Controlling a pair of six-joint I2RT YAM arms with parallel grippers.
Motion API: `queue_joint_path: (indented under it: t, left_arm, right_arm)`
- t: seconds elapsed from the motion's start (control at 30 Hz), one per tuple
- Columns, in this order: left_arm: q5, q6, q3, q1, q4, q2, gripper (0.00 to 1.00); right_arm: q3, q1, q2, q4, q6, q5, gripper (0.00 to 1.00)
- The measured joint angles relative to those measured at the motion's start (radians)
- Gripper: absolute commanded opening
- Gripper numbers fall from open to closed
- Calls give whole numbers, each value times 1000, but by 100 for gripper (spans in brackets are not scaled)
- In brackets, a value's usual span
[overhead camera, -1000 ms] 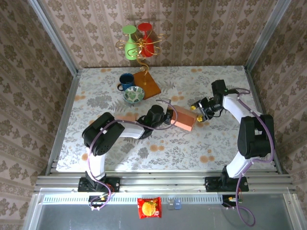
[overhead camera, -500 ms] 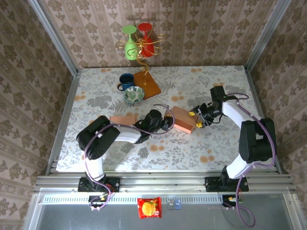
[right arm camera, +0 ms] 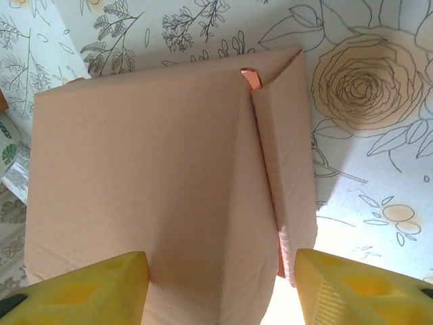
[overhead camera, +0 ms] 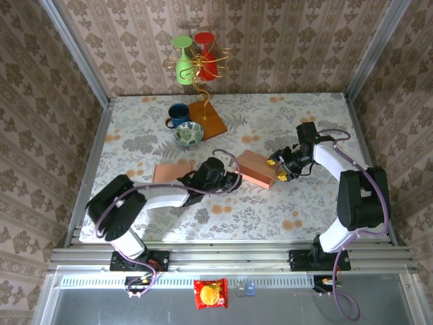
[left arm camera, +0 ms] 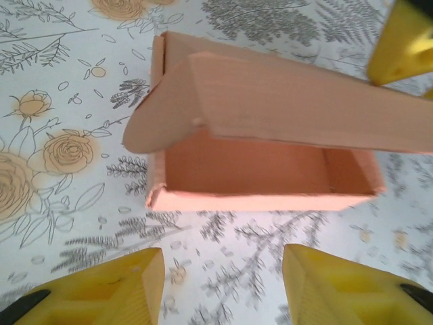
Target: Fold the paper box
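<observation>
The paper box (overhead camera: 256, 168) is salmon-pink card and lies on the flowered table at centre right. In the left wrist view the paper box (left arm camera: 264, 169) shows its open side, with the lid (left arm camera: 304, 112) hanging half down over it and a rounded flap at the left. My left gripper (overhead camera: 232, 179) is open just left of the box, and nothing but tablecloth lies between its yellow fingers (left arm camera: 115, 284). My right gripper (overhead camera: 277, 169) stands open astride the box's right end. The folded lid (right arm camera: 155, 183) lies between its fingers, with a gap of table beside the right finger (right arm camera: 352, 284).
A flat pink card sheet (overhead camera: 170, 170) lies under my left arm. Behind it stand a patterned bowl (overhead camera: 188, 133), a blue mug (overhead camera: 178, 114) and a wooden-based stand (overhead camera: 208, 120) holding green and red glasses. A snack packet (overhead camera: 210, 293) lies below the table's front rail.
My left gripper has opened and drawn back from the box toward the front left. The box shifted slightly left. My right gripper stays at the box's right end.
</observation>
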Motion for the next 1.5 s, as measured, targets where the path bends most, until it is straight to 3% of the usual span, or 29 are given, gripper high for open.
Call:
queue_joint_path:
  t: [0.13, 0.2, 0.33, 0.5, 0.7, 0.97, 1.5]
  left_arm:
    - [0, -17, -3, 9, -103, -163, 60]
    - [12, -19, 28, 36, -173, -227, 72]
    - [85, -17, 192, 139, -320, -225, 72]
    - [221, 40, 537, 278, -544, -11, 69]
    - [326, 147, 810, 303, -766, 268, 69]
    - [426, 199, 856, 297, -857, 469, 61]
    - [491, 193, 810, 259, -766, 505, 59]
  right_arm:
    - [-2, 0, 0, -11, -24, 13, 65]
    - [-3, 0, 0, -16, -41, 16, 68]
    - [-6, 0, 0, -18, -62, 19, 68]
    - [-6, 0, 3, -18, -89, 26, 68]
    - [-10, 0, 26, -16, -114, 31, 68]
    - [-14, 0, 59, 5, -122, 31, 67]
    - [-14, -3, 102, 9, -166, 31, 62]
